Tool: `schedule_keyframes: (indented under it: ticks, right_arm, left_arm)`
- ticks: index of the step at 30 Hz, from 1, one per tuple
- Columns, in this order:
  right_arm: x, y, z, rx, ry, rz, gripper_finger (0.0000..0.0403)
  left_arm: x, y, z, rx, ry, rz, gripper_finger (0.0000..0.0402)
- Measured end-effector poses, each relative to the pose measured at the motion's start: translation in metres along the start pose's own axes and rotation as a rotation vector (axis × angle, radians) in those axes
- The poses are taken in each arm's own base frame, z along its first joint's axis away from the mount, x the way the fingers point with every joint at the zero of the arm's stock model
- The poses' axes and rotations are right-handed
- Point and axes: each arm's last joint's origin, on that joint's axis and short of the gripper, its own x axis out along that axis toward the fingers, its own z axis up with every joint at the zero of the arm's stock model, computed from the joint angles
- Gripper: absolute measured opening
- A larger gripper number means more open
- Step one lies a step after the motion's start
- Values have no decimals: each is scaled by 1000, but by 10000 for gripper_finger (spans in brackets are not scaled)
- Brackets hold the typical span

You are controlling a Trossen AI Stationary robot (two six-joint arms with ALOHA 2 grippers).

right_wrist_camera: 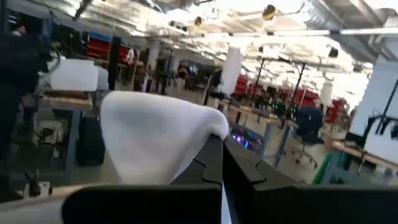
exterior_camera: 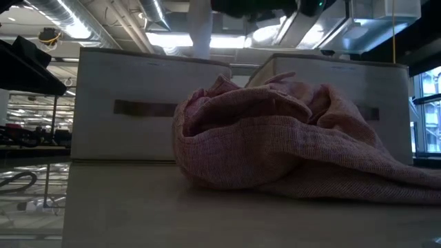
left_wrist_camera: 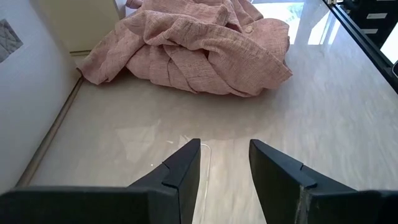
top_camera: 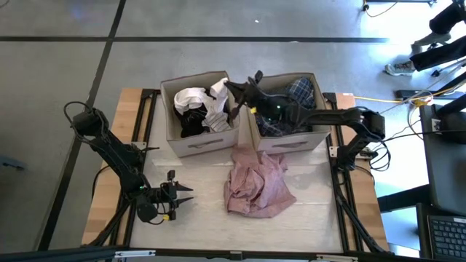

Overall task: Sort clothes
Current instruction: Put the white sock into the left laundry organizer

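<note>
A dusty-pink garment [top_camera: 255, 182] [exterior_camera: 289, 138] [left_wrist_camera: 193, 43] lies crumpled on the table in front of two beige boxes. My right gripper [top_camera: 231, 87] [right_wrist_camera: 222, 140] reaches from the table's right, over the right box to the left box, and is shut on a white garment [top_camera: 217, 94] [right_wrist_camera: 155, 134]. That garment shows in the low view as a white strip [exterior_camera: 200, 27] hanging from above. My left gripper [top_camera: 186, 193] [left_wrist_camera: 225, 162] waits open near the table's near left, low over the table, pointing at the pink garment with nothing between its fingers. My right gripper pinches a bunched part of the white garment [right_wrist_camera: 208, 127] between its two shut fingers. The fingers come roughly level from the table's right side. The garment hangs below the gripper over the left box; whether its lower end rests on the clothes there, I cannot tell.
The left box [top_camera: 200, 142] holds white and black clothes [top_camera: 191, 109]. The right box [top_camera: 291, 142] holds navy and plaid pieces [top_camera: 300, 91]. Bare tabletop [top_camera: 204, 211] lies between the pink garment and my left gripper and along the near edge.
</note>
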Motion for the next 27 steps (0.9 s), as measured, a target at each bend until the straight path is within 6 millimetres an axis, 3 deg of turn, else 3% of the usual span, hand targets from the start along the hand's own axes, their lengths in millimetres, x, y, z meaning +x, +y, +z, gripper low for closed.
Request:
schedule_keyframes:
  ticks: [12, 19, 22, 27]
  right_arm:
    - [5, 17, -50, 119, 296, 83, 3]
    - [2, 19, -60, 130, 396, 98, 5]
    - [2, 19, -60, 137, 403, 98, 28]
    - [2, 19, -60, 171, 405, 91, 110]
  left_arm:
    - [0, 0, 0, -4, 0, -1, 127]
    - [0, 0, 0, -8, -1, -1, 127]
    - [0, 0, 0, -9, -1, -1, 127]
    - [0, 0, 0, -9, -1, -1, 127]
